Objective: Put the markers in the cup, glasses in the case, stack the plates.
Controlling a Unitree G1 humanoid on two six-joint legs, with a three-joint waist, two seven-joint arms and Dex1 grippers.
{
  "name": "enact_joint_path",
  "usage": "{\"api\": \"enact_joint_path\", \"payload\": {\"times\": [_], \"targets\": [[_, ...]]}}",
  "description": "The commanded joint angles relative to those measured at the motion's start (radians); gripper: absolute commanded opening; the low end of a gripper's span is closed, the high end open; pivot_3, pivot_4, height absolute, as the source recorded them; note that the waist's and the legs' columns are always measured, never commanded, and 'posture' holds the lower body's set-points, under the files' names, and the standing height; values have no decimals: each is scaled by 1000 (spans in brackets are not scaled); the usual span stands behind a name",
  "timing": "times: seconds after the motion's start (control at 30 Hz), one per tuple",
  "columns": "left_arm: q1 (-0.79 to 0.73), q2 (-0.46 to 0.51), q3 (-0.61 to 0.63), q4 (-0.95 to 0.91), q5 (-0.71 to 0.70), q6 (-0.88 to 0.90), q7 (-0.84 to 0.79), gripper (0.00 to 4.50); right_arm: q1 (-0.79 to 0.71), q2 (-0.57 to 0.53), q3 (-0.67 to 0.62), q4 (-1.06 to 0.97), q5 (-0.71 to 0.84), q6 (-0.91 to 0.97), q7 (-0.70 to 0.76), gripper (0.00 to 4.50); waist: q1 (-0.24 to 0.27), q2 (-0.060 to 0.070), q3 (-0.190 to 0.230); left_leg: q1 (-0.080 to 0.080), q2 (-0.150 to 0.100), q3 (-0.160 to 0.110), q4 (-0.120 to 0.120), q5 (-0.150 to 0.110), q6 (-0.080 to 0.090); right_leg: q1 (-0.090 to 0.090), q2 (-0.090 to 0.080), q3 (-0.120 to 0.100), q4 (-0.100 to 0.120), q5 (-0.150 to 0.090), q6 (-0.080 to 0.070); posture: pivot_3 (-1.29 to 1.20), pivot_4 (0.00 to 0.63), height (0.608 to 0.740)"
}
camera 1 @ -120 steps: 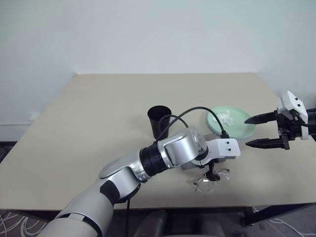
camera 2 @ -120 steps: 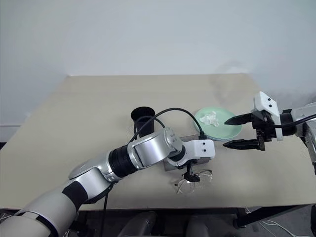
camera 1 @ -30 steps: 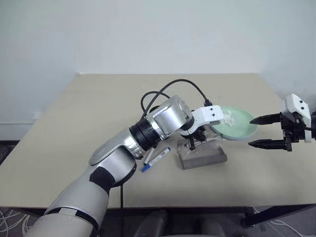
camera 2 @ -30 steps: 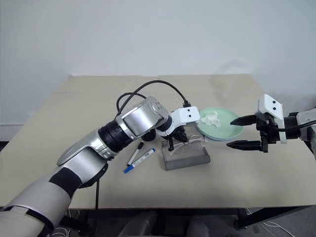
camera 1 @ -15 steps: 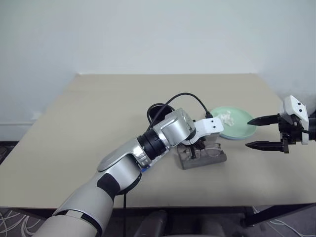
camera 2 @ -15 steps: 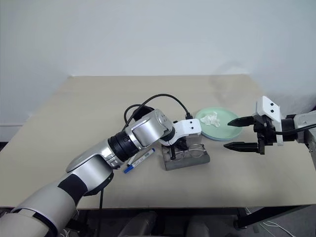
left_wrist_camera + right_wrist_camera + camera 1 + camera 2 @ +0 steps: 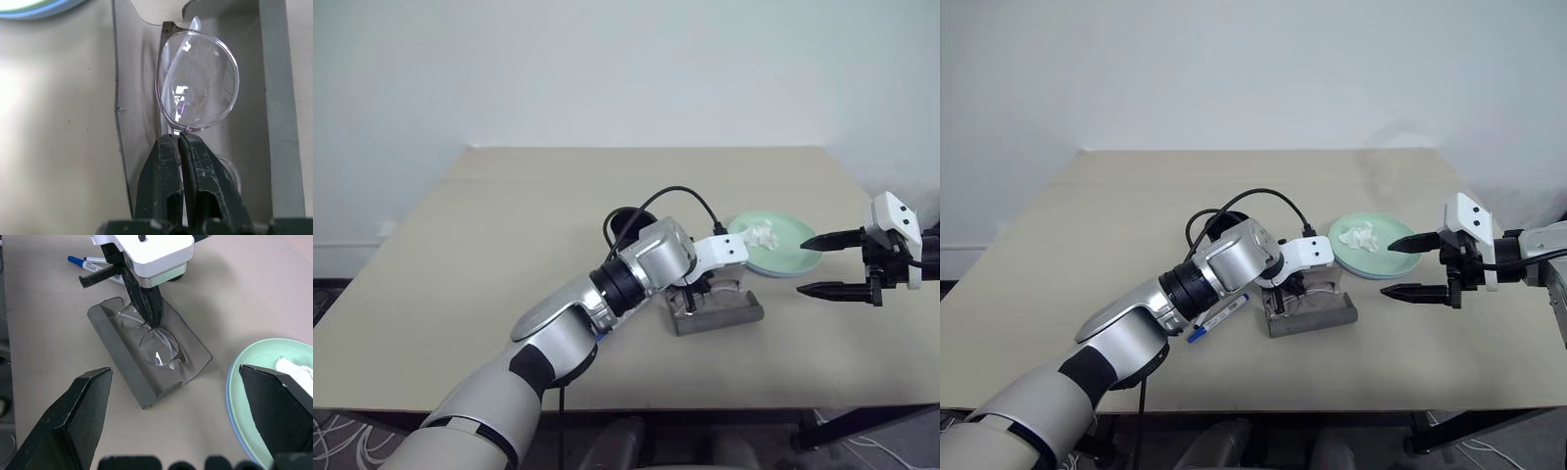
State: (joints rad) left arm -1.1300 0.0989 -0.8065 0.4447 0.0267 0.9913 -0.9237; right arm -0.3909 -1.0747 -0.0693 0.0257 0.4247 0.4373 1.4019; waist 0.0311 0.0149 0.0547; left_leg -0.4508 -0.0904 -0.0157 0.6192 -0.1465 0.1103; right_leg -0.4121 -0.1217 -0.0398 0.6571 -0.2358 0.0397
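Observation:
The clear-framed glasses (image 7: 198, 81) sit low inside the open grey case (image 7: 722, 315), and my left gripper (image 7: 178, 137) is shut on their bridge, pointing steeply down. The right wrist view also has the glasses (image 7: 157, 346) and case (image 7: 122, 360). My right gripper (image 7: 801, 266) hangs open to the right of the case, near the plates. The mint green plate (image 7: 788, 253) lies on the light blue one, whose rim (image 7: 230, 396) peeks out beneath. A blue-capped marker (image 7: 1217, 319) lies left of the case, partly under my left arm. The black cup (image 7: 625, 217) stands behind that arm.
A crumpled white tissue (image 7: 762, 233) rests on the green plate. A black cable (image 7: 680, 196) loops above my left wrist. The tabletop (image 7: 509, 225) stretches bare to the left and far side, and its front edge runs close below the case.
My left gripper has lowered the glasses from just above the case down into it, and the arm now covers part of the markers. The right gripper has stayed put.

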Motion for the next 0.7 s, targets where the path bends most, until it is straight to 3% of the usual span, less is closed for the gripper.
{"api": "enact_joint_path", "payload": {"times": [0.03, 0.43, 0.7], "targets": [[-6, -3, 17, -19, 20, -8, 2, 34, -28, -3, -28, -21, 17, 0, -2, 4500, 0, 0, 0, 0, 0, 0, 0, 0, 0, 0, 0, 0, 0, 0, 0, 0, 0, 722], [31, 15, -46, -118, 28, 20, -41, 34, -26, -3, -25, -28, 15, -1, -4, 4500, 0, 0, 0, 0, 0, 0, 0, 0, 1, 0, 0, -1, 0, 0, 0, 0, 0, 722], [-18, 33, 34, -148, 10, 26, -46, 2653, -14, -2, -21, -19, 7, -2, -7, 4500, 0, 0, 0, 0, 0, 0, 0, -1, 1, 0, 0, 0, 0, 0, 0, 0, 0, 722]]}}
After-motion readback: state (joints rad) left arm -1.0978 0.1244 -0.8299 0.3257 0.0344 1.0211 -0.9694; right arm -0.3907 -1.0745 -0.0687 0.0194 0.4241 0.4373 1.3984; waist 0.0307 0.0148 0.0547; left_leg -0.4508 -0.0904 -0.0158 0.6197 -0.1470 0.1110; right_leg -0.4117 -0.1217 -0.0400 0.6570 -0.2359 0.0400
